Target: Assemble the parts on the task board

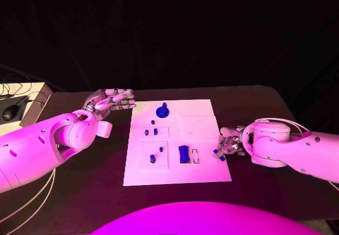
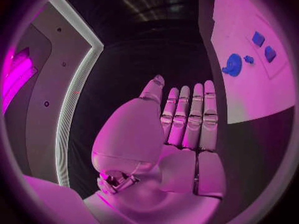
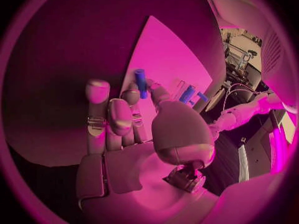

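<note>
1. Your right hand (image 1: 230,145) sits at the right edge of the board (image 1: 205,171). Its fingers (image 3: 134,97) pinch a small blue peg (image 3: 141,82) around its middle, and both ends stick out.

2. Your left hand (image 1: 109,102) hovers over the table (image 1: 268,98), just off the board's far left corner. Its fingers (image 2: 187,117) lie straight, side by side, and hold nothing.

3. The other parts are on the board: a round blue piece (image 1: 163,112) near the far edge, three small pegs (image 1: 150,131) below it, two pegs (image 1: 153,158) lower down, and a long blue block (image 1: 183,153) near the middle of the board, close to your right hand.

4. I think you are about to carry the peg to its hole, so most of the job is not yet done.

5. The peg could slip. It is thin and held only around its middle, so a quick turn of the wrist may tip it out.

6. The peg could jam. If it leans as it goes down, it will catch on the hole's rim.

7. Your right hand may bump the long block, which is near it.

8. The board may slide if you push hard, since your left hand is not holding it down.
</note>
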### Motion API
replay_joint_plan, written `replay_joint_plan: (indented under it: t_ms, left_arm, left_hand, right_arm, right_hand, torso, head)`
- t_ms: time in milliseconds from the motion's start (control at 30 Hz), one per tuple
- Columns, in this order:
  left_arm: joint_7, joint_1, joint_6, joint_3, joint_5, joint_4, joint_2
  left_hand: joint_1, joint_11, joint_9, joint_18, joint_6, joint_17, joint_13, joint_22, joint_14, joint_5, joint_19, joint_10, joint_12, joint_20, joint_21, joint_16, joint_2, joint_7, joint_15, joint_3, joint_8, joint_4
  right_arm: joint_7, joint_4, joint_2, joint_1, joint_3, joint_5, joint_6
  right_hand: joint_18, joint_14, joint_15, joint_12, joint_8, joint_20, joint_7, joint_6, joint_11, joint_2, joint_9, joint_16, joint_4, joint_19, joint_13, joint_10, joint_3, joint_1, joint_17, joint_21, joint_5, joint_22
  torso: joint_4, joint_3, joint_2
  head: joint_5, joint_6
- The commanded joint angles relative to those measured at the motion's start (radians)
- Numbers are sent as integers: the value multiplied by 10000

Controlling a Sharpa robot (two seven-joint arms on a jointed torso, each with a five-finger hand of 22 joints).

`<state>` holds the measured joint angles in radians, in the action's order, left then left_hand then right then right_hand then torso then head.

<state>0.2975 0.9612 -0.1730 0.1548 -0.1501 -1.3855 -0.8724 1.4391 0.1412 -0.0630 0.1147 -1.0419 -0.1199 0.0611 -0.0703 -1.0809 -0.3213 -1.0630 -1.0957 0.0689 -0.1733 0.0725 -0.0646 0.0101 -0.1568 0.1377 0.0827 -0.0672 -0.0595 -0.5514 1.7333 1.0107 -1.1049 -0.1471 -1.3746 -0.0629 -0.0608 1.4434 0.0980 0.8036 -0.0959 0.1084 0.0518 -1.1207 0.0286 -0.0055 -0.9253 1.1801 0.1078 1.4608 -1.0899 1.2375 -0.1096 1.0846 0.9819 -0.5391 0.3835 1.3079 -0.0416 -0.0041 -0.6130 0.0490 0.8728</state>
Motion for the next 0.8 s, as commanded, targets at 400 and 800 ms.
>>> replay_joint_plan:
  t_ms: [400, 800]
  left_arm:
    - [17, -1, 91, 2, 32, -33, -19]
    - [18, -1, 95, 2, 32, -34, -19]
  left_hand:
    - [9, 9, 6, -7, 21, -8, -9, 2, 3, 11, 56, -22, -23, 30, -39, 26, 119, -7, -33, -8, 24, -66]
    - [9, 5, 5, -3, 13, -9, -9, 1, 1, 9, 56, -28, -20, 29, -36, 25, 147, 7, -34, -16, 21, -91]
  right_arm:
    - [-76, -114, 16, 134, -84, 513, -206]
    - [23, -50, 69, -91, -63, 2334, 509]
  right_hand:
    - [-51, 2, -51, -94, 222, -41, 22, -9, 30, 143, 2798, -98, 527, 17, 104, -136, -1247, -9, 137, -9, 905, 747]
    - [-44, 20, -34, -74, 49, -23, -38, 24, 65, 37, 2401, -120, 791, -2, 135, -120, -1957, -302, 206, -109, 1102, 752]
  torso:
    - [1, 6, -5]
    - [-2, -5, -2]
  head:
    - [-13, -2]
    - [-33, -2]
